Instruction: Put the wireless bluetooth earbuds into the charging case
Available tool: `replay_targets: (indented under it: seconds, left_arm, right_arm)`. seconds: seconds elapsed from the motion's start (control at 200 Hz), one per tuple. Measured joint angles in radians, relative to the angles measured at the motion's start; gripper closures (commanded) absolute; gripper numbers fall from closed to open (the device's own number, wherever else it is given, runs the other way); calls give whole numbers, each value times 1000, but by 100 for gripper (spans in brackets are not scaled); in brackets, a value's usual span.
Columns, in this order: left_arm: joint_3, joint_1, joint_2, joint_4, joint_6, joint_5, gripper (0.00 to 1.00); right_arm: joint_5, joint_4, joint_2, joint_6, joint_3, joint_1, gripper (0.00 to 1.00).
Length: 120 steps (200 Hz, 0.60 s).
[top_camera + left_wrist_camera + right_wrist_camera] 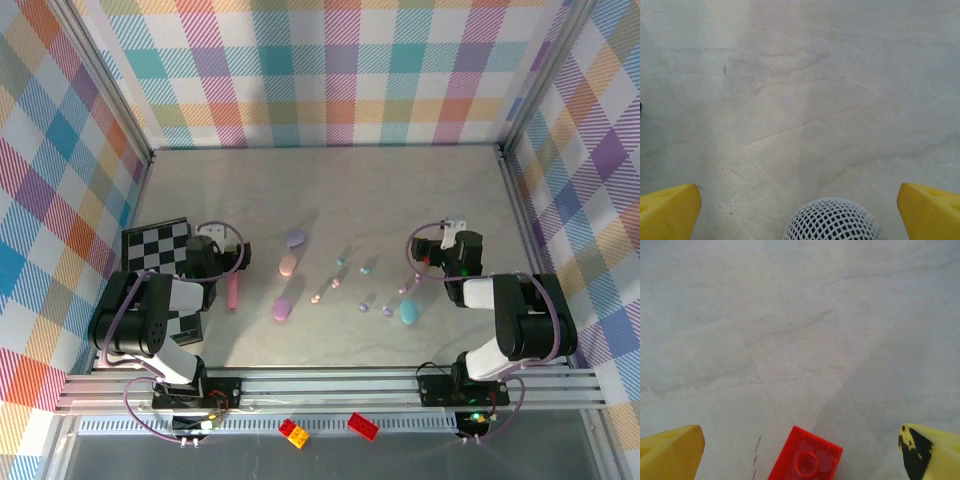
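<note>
Your left gripper (800, 212) is spread wide — a white mesh ball (832, 220) shows between its jaws; the right gripper (800, 452), likewise apart, brackets a red brick (805, 457).

Diffuse overhead light makes the table (400, 200) bright, with faint, soft shadows. Both wrist views render its grain sharply; yellow fingertips (667, 210) at the lower corners blur slightly.

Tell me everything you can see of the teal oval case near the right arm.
The teal oval plastic-looking case is smooth and rounded, with no seam or lid visible at this size. It lies flat on the pale stone-look table, toward the right side. Nothing grips it; a tiny lavender earbud lies just left of it, contact unclear.
</note>
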State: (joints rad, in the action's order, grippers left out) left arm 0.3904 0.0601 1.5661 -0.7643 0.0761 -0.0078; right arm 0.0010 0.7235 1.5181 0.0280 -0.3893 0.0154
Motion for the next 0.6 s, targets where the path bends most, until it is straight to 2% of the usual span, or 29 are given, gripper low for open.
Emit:
replay_targets:
  seconds: [0.6]
  left_arm:
    - [9, -5, 6, -44, -28, 7, 0]
  right_arm:
    - [-14, 47, 6, -14, -11, -3, 1]
